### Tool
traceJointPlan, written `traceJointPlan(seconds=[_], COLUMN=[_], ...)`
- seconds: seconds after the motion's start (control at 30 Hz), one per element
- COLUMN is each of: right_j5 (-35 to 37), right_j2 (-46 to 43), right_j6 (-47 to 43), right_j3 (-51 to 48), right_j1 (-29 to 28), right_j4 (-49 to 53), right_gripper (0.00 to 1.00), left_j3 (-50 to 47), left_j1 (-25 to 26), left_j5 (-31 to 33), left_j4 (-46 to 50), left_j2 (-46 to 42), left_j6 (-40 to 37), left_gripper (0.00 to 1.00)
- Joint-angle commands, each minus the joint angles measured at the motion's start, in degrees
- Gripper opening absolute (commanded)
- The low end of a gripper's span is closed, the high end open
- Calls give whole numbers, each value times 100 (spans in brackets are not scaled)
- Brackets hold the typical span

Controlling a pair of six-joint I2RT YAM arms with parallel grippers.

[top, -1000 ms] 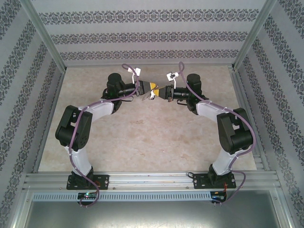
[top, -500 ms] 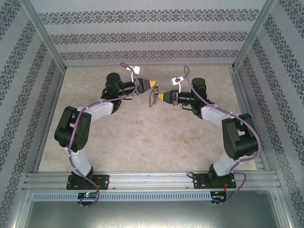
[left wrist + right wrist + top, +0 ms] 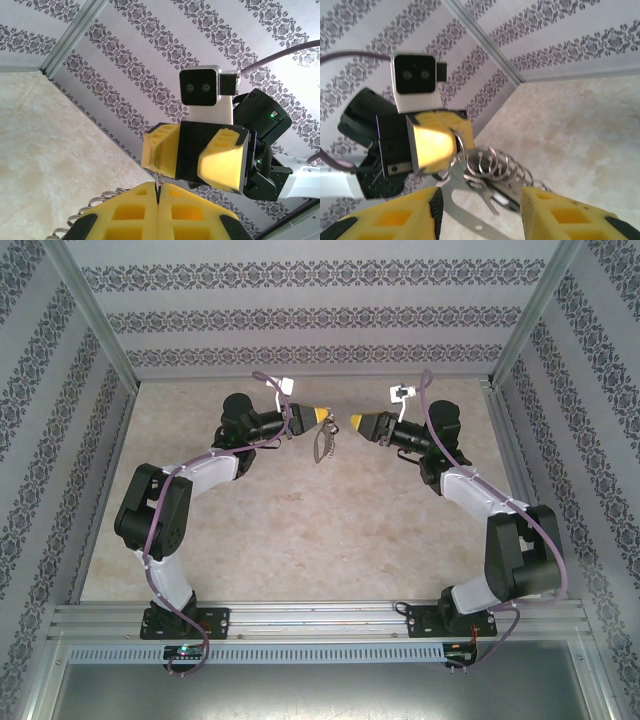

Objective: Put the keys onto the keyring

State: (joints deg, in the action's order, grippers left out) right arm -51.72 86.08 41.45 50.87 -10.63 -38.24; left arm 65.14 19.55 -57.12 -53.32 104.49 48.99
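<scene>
Tabletop (image 3: pixel 300 530): pale, marbled, inside patterned walls; both arms reach to its far middle.
Left tool (image 3: pixel 322 417): yellow fingers pressed flush together, pinching the top edge of the keyring; in its own wrist view a thin metal sliver shows in the seam.
Right tool (image 3: pixel 354 423): faces the left one tip to tip, fingers parted about halfway, holding nothing, and stands just beside the keyring without touching it.
Keyring (image 3: pixel 454 187): flat grey metal loop with a small hole near its lower end. It hangs from the left tool's tips, long axis running downward, tilted slightly away from the right tool.
Chain (image 3: pixel 495 162): silvery coil of small rings bunched beside the loop.
Key (image 3: pixel 492 199): tiny, dark head, short silver blade pointing down, dangling with the loop.
</scene>
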Motion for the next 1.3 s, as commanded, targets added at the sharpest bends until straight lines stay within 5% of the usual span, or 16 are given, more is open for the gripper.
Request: traceJointPlan(seconds=[0.0, 0.3, 0.77, 1.27], right_j5=[146, 105, -1, -72], right_j2=[366, 1247, 1323, 1336], right_j6=[955, 2306, 2132, 2099], right_j3=[282, 536, 461, 292], right_j1=[-25, -266, -608, -691], right_j4=[-1218, -3020, -2904, -2909], right_gripper=[47, 46, 43, 28], left_j3=[82, 34, 16, 63], left_j1=[64, 59, 58, 58], left_j5=[-34, -21, -1, 25], left_j4=[-553, -557, -532, -505], left_j2=[-174, -234, -268, -234], left_j6=[141, 146, 103, 80], left_gripper=[0, 0, 0, 0])
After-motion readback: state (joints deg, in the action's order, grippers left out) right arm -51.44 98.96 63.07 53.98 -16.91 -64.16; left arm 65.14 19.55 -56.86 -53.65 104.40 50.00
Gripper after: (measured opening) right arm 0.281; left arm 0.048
